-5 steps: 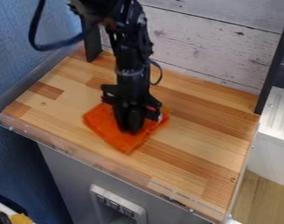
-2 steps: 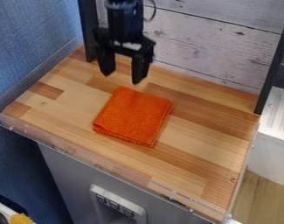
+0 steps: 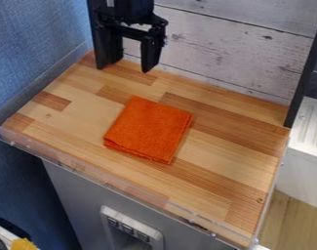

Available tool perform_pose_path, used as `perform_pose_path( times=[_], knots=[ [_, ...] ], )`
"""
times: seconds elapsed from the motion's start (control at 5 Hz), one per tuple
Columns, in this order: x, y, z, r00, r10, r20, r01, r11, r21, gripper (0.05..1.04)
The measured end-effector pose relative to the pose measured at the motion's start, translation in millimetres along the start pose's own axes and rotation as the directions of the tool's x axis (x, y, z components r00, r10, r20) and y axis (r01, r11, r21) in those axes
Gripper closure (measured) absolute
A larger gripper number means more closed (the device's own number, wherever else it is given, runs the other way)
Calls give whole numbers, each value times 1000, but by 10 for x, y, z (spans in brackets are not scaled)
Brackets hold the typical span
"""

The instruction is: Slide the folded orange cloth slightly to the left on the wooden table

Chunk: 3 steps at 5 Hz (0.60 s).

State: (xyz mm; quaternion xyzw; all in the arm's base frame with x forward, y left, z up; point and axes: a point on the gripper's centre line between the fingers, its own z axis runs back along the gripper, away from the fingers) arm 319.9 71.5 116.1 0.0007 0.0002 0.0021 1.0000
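Claw point(image 3: 124, 69) moved up, toward far left; 2 fingers apart, holding nothing. Orange cloth point(image 3: 148, 129) folded, flat, released. Anything left: can't tell.

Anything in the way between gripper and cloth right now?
Nothing visible. Gripper hangs open over the back left of the board; the folded cloth lies flat nearer the camera, with only bare wood between. The clear rim is beyond the cloth, off that path.
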Motion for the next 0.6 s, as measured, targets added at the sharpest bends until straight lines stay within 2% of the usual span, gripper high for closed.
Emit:
perform_pose_path(
  times=[0.6],
  knots=[
    [63,233,157,999,0,46,0,1000,13,84]
  ],
)
